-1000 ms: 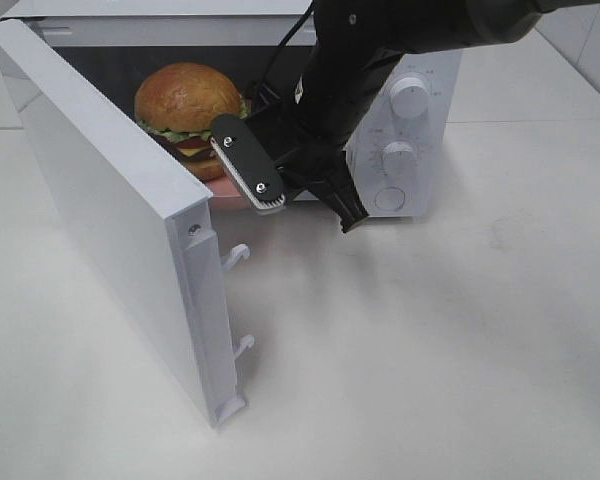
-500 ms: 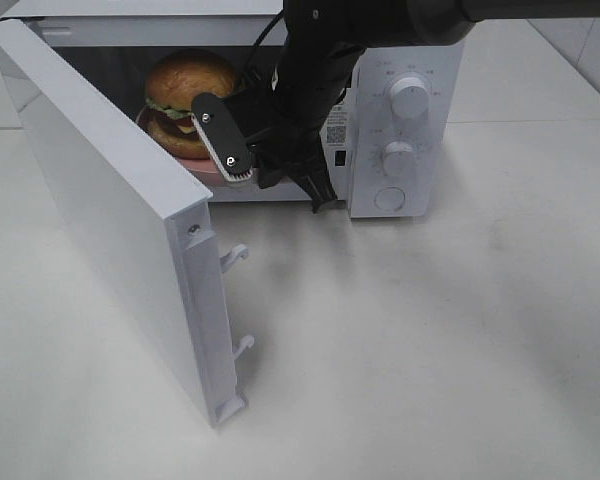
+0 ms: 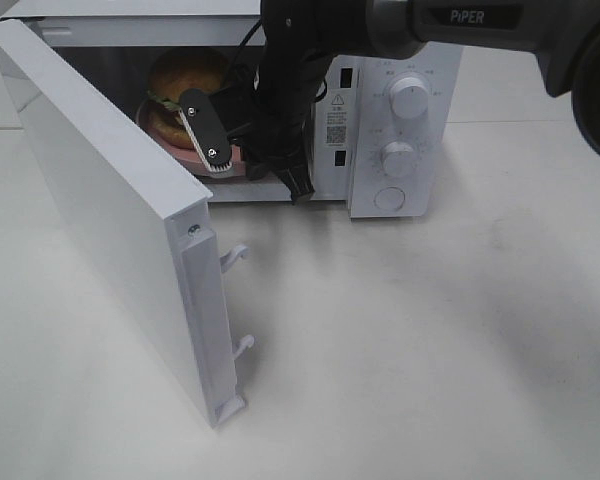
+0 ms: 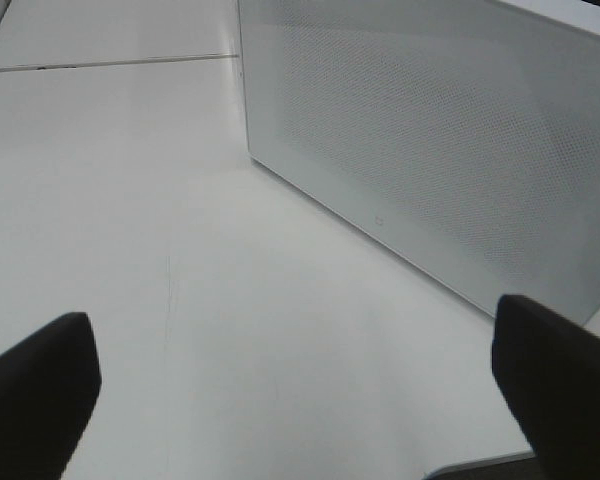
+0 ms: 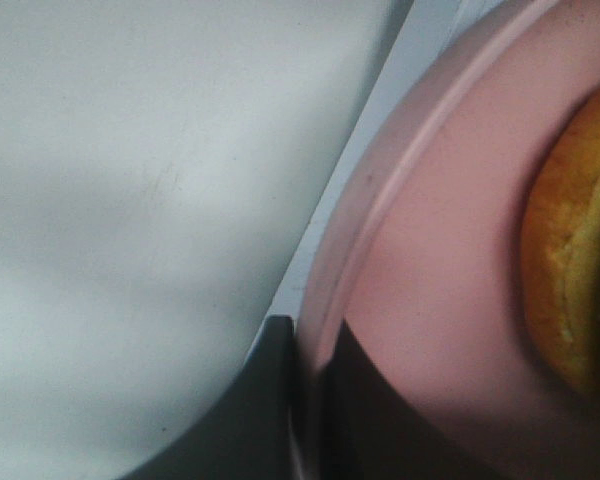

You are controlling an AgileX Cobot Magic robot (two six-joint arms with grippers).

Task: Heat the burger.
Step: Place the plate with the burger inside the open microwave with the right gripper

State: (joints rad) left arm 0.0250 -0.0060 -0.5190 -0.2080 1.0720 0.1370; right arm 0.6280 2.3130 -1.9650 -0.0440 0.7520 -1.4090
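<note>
Burger (image 3: 185, 72) — glossy dome (pink plate (image 5: 440, 260)) — deeper in microwave (image 3: 400, 100)

burger (image 3: 180, 75) | golden-brown domed bun, green lettuce showing | upright on pink plate (image 5: 420, 260) | inside open microwave (image 3: 400, 110)

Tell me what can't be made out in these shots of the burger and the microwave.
- Burger lower layers: high view, behind right gripper; right wrist view cuts all but a bun edge.
- Pink plate: whether it rests on the microwave floor, hidden by the arm.
- Dial labels: high view, too small.
- Left gripper: only fingertips, at left wrist view's edges.
</note>
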